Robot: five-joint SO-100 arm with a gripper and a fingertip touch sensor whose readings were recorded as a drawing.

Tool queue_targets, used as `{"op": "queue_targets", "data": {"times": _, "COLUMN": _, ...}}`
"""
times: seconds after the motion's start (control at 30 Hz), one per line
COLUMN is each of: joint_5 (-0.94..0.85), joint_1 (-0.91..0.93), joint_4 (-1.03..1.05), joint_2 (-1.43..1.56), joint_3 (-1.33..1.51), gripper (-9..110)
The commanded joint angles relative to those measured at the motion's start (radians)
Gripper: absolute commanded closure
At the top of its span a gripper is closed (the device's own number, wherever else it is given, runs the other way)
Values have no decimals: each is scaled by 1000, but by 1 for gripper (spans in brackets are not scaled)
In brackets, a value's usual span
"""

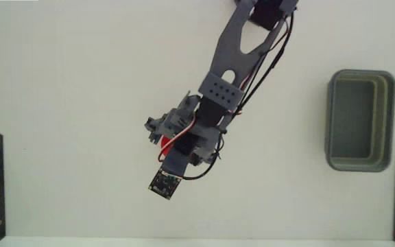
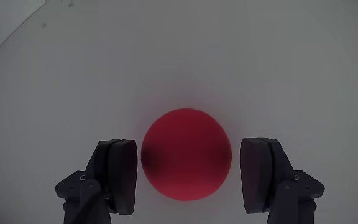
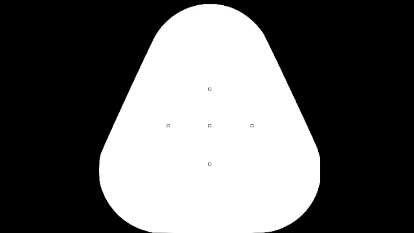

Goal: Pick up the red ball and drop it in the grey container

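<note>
between your gripper (image 2: 188, 177) pads sits the red ball (image 2: 186, 154), jaws open, holding nothing, probably a small gap each side. close off-centre and it'll squirt out.

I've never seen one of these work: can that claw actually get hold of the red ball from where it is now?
Probably yes. In the wrist view the gripper is open with the red ball between its two fingers, with nothing in the way.
</note>
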Motion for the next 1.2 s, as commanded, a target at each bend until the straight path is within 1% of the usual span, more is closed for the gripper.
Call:
{"op": "queue_targets", "data": {"times": 0.0, "joint_5": 5, "joint_1": 5, "joint_4": -4, "joint_2": 27, "joint_3": -51, "gripper": -9}}
{"op": "queue_targets", "data": {"times": 1.17, "joint_5": 5, "joint_1": 5, "joint_4": -44, "joint_2": 30, "joint_3": -7, "gripper": -9}}
